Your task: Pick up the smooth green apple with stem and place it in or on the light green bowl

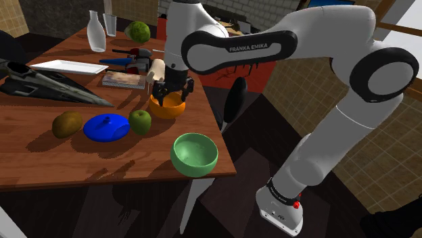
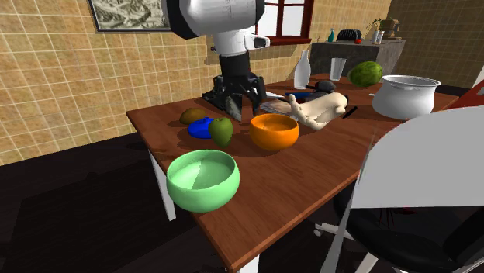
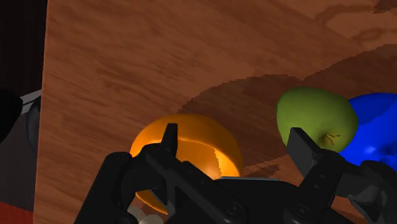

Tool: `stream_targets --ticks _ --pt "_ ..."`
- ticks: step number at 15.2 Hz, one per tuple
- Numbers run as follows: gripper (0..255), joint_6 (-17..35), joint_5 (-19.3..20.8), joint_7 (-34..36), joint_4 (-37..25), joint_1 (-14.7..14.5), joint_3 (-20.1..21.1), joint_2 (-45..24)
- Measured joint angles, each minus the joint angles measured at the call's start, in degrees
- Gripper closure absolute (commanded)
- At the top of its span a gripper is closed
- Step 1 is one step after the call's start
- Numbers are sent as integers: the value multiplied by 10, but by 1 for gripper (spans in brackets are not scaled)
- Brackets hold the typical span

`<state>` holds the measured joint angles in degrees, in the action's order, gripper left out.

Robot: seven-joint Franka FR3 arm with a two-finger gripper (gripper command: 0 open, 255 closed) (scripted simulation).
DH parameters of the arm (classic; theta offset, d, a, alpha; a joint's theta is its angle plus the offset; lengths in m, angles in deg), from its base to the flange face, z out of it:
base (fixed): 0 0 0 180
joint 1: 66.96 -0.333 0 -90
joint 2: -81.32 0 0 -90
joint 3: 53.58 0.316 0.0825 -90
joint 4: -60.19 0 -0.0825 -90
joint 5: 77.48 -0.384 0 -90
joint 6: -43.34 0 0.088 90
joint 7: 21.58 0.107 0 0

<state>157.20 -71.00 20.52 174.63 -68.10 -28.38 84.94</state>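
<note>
So, the wood table [image 1: 81, 155] is the big thing here, loaded with kitchen stuff. The white arm [image 1: 352, 88] reaches over it from the stand and bends down toward the middle of the near side.

The black tool [image 1: 170, 91] hangs above the table to one side of the orange bowl [image 1: 167, 107], pointing down. In the wrist view its fingers [image 3: 304, 151] stand wide apart with nothing between them, so it's open and carrying nothing.

The green bowl [image 1: 195, 154] sits upright and empty at the table's corner, close to the edge, on the stand's side of the orange bowl and clear of it.

There's also a blue dish [image 1: 106, 126] lying flat, at the shoulder view's left of the orange bowl.

The apple [image 1: 140, 121] is on the table between the blue dish and the orange bowl, stem up. It's just beside the blue dish, maybe touching it, hard to say from here. It's off to one side of the tool, not under it, and well apart from the green bowl.

A brown fruit [image 1: 67, 124] sits on the far side of the blue dish from the apple.
</note>
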Motion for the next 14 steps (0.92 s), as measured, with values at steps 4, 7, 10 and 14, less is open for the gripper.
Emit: stream_targets --ticks 4,7,10,14 --pt "0 -6 54 68 -82 -18 18 -96" --pt "0 -16 96 115 -153 -42 21 -174" --pt "0 -31 130 147 -225 -70 16 -243" --pt "0 -19 143 158 -234 -77 11 -269"
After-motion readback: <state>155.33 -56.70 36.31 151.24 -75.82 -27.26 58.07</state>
